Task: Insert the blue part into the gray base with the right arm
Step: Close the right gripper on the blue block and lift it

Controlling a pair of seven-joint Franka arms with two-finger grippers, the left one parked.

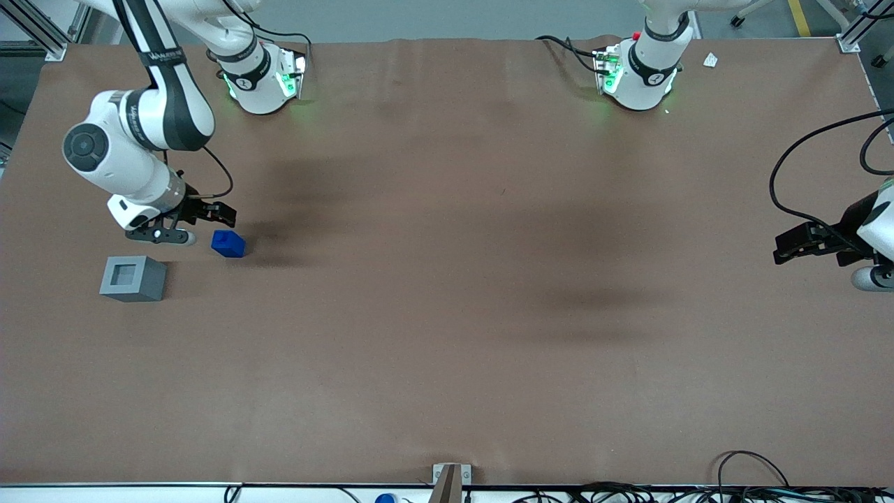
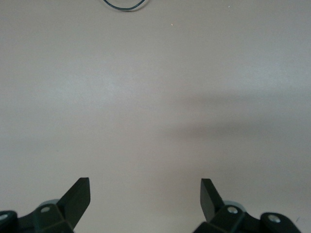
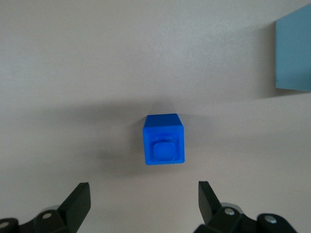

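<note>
The end effector (image 1: 218, 212) hung low over the worktop (image 1: 447, 314) at the working arm's end, fingers (image 3: 80, 201) spread wide and holding nothing, and the wrist view showed them set well apart with the blue part (image 3: 164, 139) ahead of the gap, not yet between them. That blue part (image 1: 228, 244) sat on the worktop just beside the fingertips, a touch nearer the front camera, untouched, with what looked like its stub face turned toward the wrist camera. The right arm (image 1: 133, 140) was bent down steeply above it. Out from there, the gray base (image 1: 133, 278) stood nearer the front camera again and close by, upright, its square recess facing up and nothing in it; an edge of it (image 3: 293, 56) showed in the wrist view too. So this read as the approach to the grasp, with the insertion still all to come. The risks from here: if the fingers came down off-centre, one could nudge the small block and skid or tip it; a grip taken across the stub could leave it crooked, and then it would catch the recess rim instead of dropping in; and the base, loose on the worktop, could shift if pushed sideways.
</note>
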